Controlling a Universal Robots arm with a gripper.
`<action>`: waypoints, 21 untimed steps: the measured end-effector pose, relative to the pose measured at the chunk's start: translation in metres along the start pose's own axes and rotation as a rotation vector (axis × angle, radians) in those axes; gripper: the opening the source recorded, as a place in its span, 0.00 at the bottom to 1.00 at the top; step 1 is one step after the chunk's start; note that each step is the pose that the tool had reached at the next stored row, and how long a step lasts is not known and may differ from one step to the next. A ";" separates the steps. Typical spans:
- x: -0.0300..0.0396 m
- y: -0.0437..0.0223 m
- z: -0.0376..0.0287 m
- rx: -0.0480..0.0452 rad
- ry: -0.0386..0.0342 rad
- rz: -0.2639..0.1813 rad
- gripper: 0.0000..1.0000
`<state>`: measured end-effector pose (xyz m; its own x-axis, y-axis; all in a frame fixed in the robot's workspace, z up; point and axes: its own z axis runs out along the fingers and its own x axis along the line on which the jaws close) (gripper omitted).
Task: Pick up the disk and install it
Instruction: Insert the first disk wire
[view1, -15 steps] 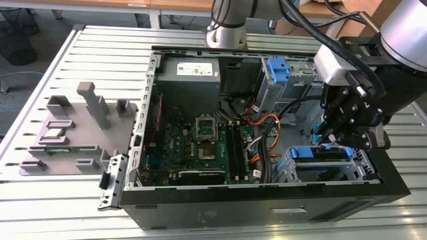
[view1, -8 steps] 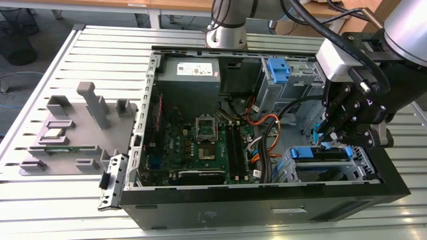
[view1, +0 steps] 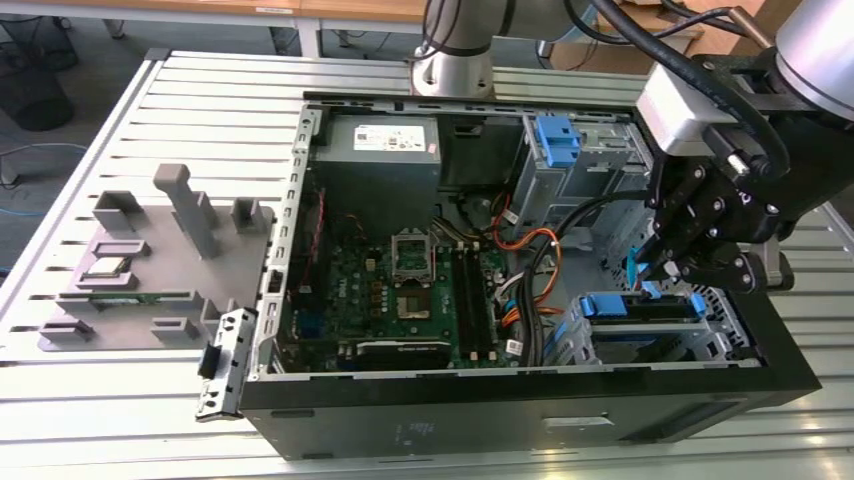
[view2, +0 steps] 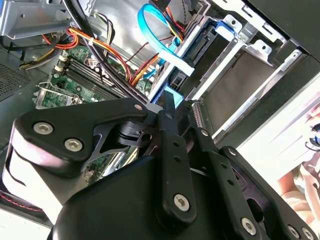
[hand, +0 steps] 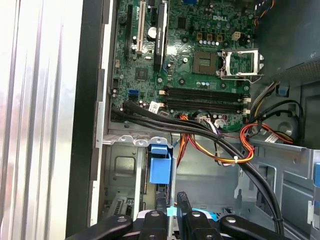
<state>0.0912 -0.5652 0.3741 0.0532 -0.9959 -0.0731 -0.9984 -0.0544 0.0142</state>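
Note:
The disk (view1: 645, 306) stands on edge in the drive cage at the near right corner of the open computer case (view1: 534, 420), on the exterior view's right, with its blue rails uppermost. My gripper (view1: 657, 278) hangs straight above it. In the second wrist view the black fingers (view2: 167, 120) meet on a pale blue piece at the disk's (view2: 200, 47) upper edge. In the first wrist view the cage's blue latch lies short of my gripper (hand: 171, 212), which is at the light blue cable.
Orange and black cables (view1: 514, 245) and a blue data cable (view2: 150, 25) run close beside the cage. The motherboard (view1: 400, 290) lies in the case floor, with the grey power supply (view1: 387, 140) and a lone blue bracket (view1: 554, 140) at the back. A grey fixture (view1: 147, 260) sits on the slatted table.

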 end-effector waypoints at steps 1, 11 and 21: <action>0.0000 0.0000 -0.0001 0.0000 0.0002 0.000 0.23; 0.0004 -0.0066 -0.0003 -0.0001 0.0002 0.000 0.23; 0.0015 -0.0275 -0.0007 -0.0001 0.0003 0.000 0.23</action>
<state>0.1187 -0.5652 0.3743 0.0532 -0.9959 -0.0728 -0.9984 -0.0543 0.0143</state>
